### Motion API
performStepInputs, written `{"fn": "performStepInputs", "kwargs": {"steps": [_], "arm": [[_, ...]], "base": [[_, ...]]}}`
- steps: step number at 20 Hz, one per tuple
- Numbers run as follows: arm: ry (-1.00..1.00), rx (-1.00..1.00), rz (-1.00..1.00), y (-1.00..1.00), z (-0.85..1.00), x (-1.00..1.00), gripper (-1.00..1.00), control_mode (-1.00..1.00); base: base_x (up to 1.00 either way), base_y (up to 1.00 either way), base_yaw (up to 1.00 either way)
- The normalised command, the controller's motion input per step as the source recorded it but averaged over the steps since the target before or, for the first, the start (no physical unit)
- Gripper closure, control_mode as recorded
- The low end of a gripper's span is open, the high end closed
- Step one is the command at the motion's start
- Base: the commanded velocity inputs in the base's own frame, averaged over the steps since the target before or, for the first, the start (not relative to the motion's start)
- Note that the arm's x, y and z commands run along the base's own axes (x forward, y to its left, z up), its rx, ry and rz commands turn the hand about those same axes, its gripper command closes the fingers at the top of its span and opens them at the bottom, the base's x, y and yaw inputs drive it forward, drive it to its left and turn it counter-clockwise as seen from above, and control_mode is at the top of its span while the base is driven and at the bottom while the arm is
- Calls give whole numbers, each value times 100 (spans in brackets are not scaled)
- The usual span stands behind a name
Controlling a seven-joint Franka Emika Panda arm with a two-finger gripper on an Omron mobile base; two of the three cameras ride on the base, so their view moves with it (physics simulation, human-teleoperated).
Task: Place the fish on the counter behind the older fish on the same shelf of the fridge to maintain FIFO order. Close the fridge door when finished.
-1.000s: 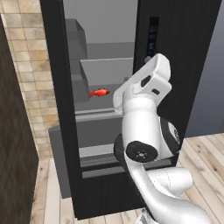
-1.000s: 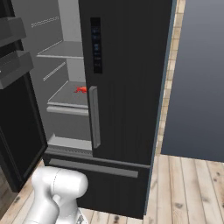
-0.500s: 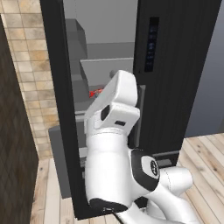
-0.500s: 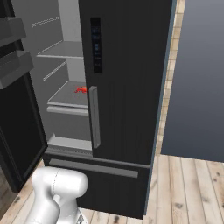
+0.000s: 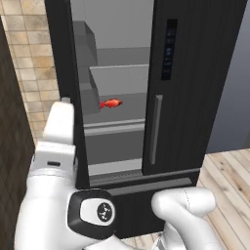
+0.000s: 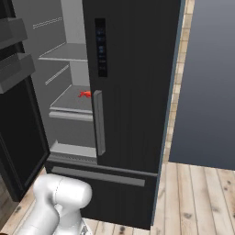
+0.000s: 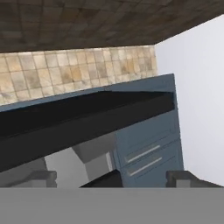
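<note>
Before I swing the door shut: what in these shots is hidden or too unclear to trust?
- Older fish: not made out beside the red fish; the closed right door hides much of the shelf in the right base view.
- Open door: seen edge-on in the left base view, handle hidden.

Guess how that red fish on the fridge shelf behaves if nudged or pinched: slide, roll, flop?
The fish lies flat on the smooth grey shelf, so a nudge would probably slide it rather than roll it. It looks small and slim, so likely light. Its tapered body and thin tail could slip from a pinch; stiffness can't be told from these views.
</note>
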Motion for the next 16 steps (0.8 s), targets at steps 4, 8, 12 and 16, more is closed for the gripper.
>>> {"fn": "performStepInputs", "kwargs": {"steps": [4,8,12,16], "arm": [[0,-3,-12,77,-37,48,-100,-100],[0,-1,-8,59,-36,67,-100,-100],[2,0,-5,35,-24,81,-100,-100],[8,0,0,23,-12,88,-100,-100]], "base": [[0,0,0],[0,0,0],[0,0,0],[0,0,0]]}}
